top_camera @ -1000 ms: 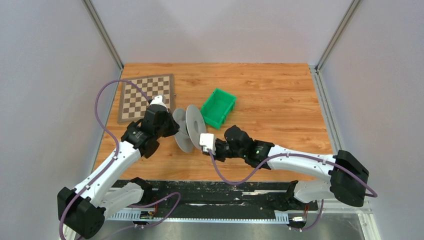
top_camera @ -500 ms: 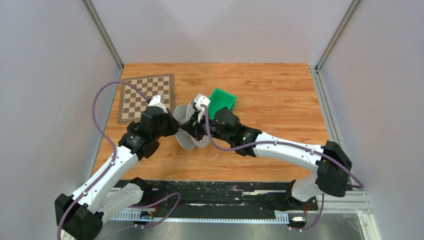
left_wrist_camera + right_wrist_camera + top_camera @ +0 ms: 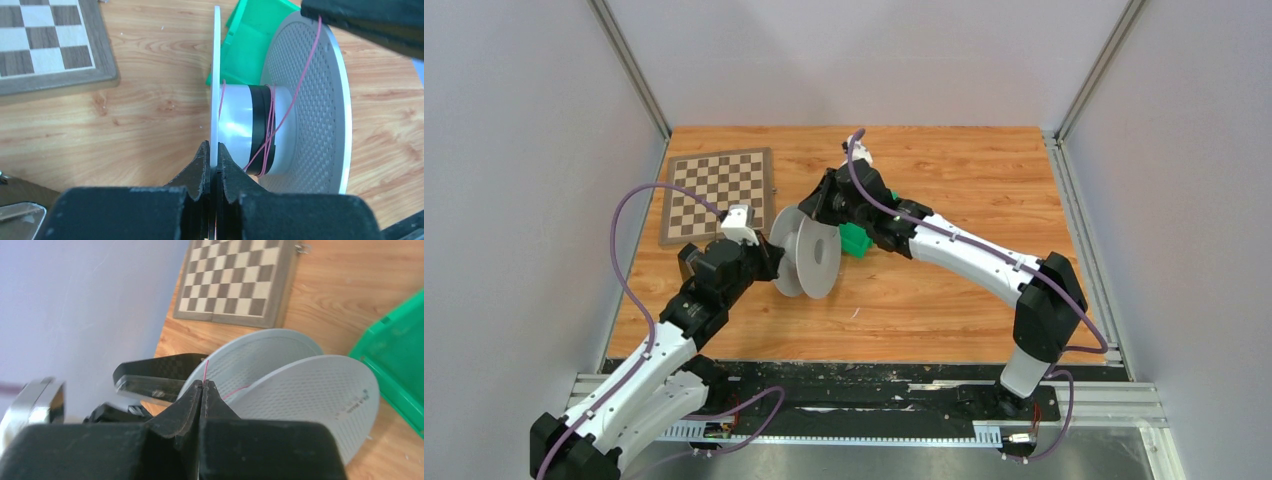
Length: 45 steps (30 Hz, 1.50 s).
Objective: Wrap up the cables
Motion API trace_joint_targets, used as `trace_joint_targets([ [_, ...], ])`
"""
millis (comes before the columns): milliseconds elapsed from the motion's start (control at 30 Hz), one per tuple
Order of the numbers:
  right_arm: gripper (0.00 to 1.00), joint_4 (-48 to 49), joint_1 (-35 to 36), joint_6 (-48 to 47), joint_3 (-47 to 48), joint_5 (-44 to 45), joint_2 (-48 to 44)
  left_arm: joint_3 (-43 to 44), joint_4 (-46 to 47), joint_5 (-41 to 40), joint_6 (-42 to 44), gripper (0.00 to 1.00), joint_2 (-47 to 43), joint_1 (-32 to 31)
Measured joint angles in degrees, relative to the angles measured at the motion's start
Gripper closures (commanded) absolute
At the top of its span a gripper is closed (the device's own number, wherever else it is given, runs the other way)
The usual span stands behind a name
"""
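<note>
A: State of left gripper (image 3: 214,150)?
B: Clamped on one disc rim of the spool (image 3: 239,127), which is held on edge.
A: Cable location?
B: The thin pink cable (image 3: 300,87) is looped round the spool and pinched in the closed right gripper (image 3: 203,383).

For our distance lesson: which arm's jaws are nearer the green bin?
Right. The right arm pinches the wire in its jaws beside the bin; the left arm clamps the spool, which stands between its jaws and the bin.

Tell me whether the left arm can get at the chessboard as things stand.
Probably not yet: the way to the chessboard looks bare, but the left gripper is shut on the rim of the spool and must let go first.
</note>
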Motion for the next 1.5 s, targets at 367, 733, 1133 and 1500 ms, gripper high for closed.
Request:
trace_joint_targets([
  [367,1.00,-7.78,-8.59,17.11,0.15,-7.80,0.72,-7.19,11.98,0.33,13.16,1.00,-6.10,-3.41],
  [733,1.00,-8.50,-11.69,25.27,-1.84,-24.90,2.16,-11.37,16.09,5.77,22.93,1.00,-10.80,-3.85],
  [1133,1.00,-9.57,-12.57,28.04,-6.91,-38.45,5.31,-14.19,18.78,13.14,33.24,1.00,-15.82,-4.20],
  [1500,1.00,-10.23,-12.52,29.79,-10.36,-39.21,3.08,-14.34,15.93,15.28,36.35,1.00,-19.41,-4.35],
])
